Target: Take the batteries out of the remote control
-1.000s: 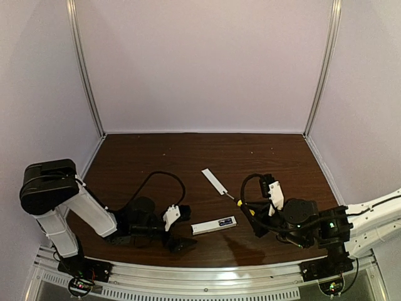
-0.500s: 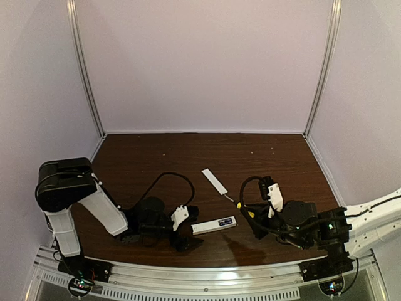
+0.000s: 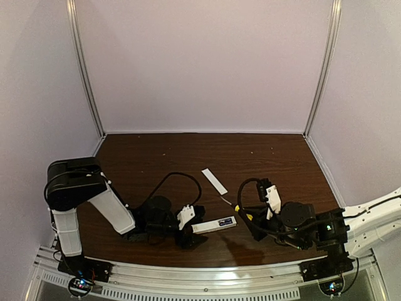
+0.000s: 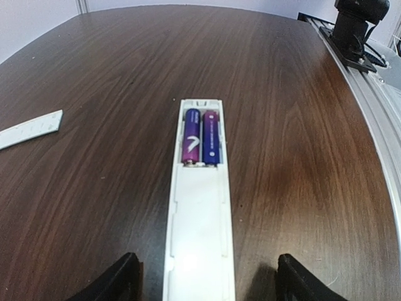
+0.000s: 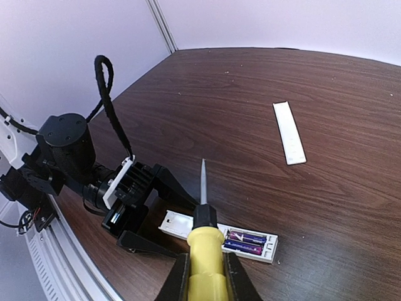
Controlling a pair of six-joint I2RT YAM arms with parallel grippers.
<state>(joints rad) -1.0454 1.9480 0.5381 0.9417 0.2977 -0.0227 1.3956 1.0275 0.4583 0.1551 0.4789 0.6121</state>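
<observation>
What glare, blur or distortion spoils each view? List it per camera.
Top external: glare streaks the front rail, and the corner posts bow from lens distortion. Left wrist: sheen on the table beside the remote control, whose near end washes out; the batteries are sharp. Right wrist: the screwdriver handle is soft, close to the lens.

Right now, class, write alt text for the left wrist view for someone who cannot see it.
A white remote control lies on a brown table, its recess open, two purple-blue batteries side by side. Black fingers stand open either side of its near end; a white strip lies at left.
</observation>
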